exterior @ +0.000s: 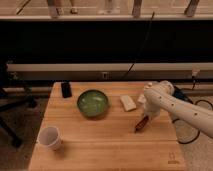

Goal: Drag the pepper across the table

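The pepper is a slim reddish-brown thing held by my gripper just over the light wooden table, right of centre. My gripper comes down from the white arm on the right and sits right at the pepper's upper end, holding it. The arm's white body hides the gripper's upper part.
A green bowl sits mid-table, a pale cream block just right of it. A small black object lies at the far left corner. A white cup stands front left. A small dark mark is near the front right corner.
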